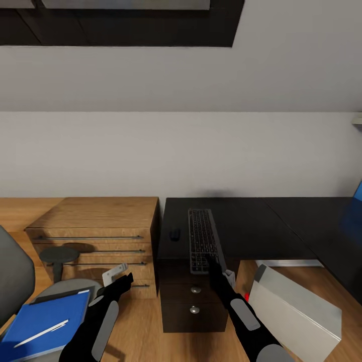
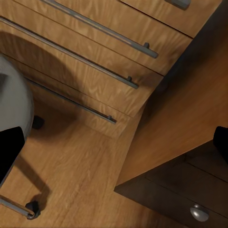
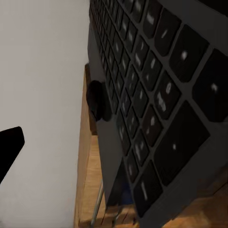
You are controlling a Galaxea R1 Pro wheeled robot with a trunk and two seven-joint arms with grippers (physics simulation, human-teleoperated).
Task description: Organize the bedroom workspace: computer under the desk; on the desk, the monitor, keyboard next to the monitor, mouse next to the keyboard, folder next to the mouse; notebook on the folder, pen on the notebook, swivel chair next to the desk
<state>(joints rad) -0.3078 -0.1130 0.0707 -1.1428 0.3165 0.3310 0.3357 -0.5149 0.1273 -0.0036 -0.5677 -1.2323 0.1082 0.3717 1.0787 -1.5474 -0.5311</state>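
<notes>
The black keyboard (image 1: 202, 240) lies lengthwise on the dark desk (image 1: 251, 226), its near end over the front edge. My right gripper (image 1: 215, 262) is at that near end, open, with the keys (image 3: 156, 95) close against one side. A small black mouse (image 1: 174, 234) (image 3: 97, 100) sits just left of the keyboard. On the grey swivel chair (image 1: 70, 287) at the lower left lies a blue folder or notebook (image 1: 45, 319) with a white pen (image 1: 41, 333) on it. My left gripper (image 1: 122, 279) hangs open beside the chair. A blue monitor edge (image 1: 358, 201) shows far right.
The grey computer tower (image 1: 296, 314) leans on the floor under the desk at the right. The desk's drawer unit (image 1: 194, 301) stands between my arms. A wooden chest of drawers (image 1: 100, 234) (image 2: 95, 61) stands left of the desk, and a chair caster (image 2: 32, 207) rests near it.
</notes>
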